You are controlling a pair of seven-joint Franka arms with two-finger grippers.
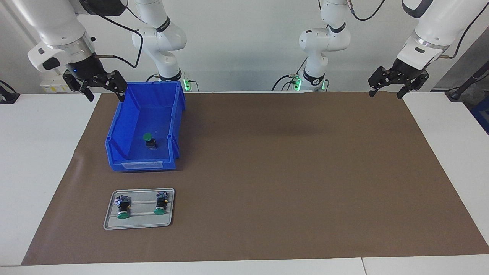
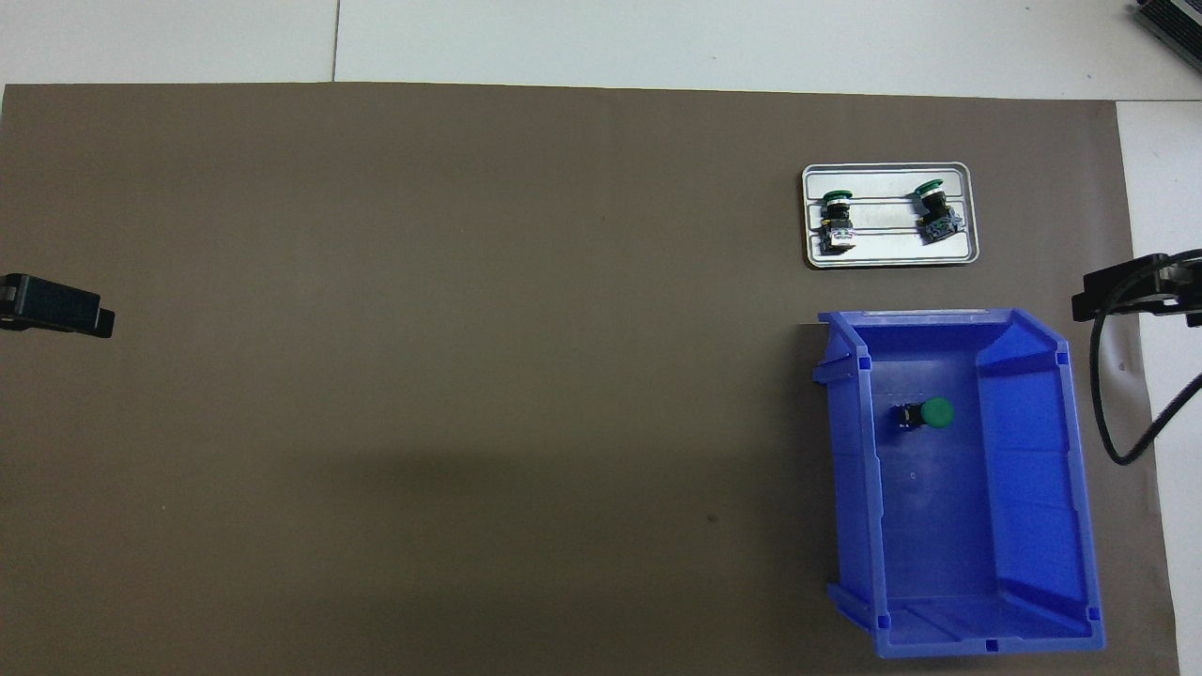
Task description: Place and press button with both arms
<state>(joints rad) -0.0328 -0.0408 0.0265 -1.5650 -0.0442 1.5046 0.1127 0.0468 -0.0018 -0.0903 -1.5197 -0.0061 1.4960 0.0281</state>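
Observation:
One green-capped button [image 1: 149,140] [image 2: 925,413] lies on the floor of a blue bin [image 1: 118,130] [image 2: 1033,526]. Two more buttons [image 1: 123,208] [image 1: 161,204] [image 2: 836,221] [image 2: 934,214] lie on their sides on a grey tray [image 1: 139,226] [image 2: 887,261], farther from the robots than the bin. My right gripper [image 1: 105,93] [image 2: 1122,291] hangs open and holds nothing, raised beside the bin's rim at the right arm's end. My left gripper [image 1: 386,93] [image 2: 56,305] waits open and holds nothing, up over the mat's edge at the left arm's end.
A brown mat [image 1: 286,172] [image 2: 423,329] covers most of the white table [image 1: 38,152]. A black cable [image 2: 1113,413] loops down from the right arm beside the bin.

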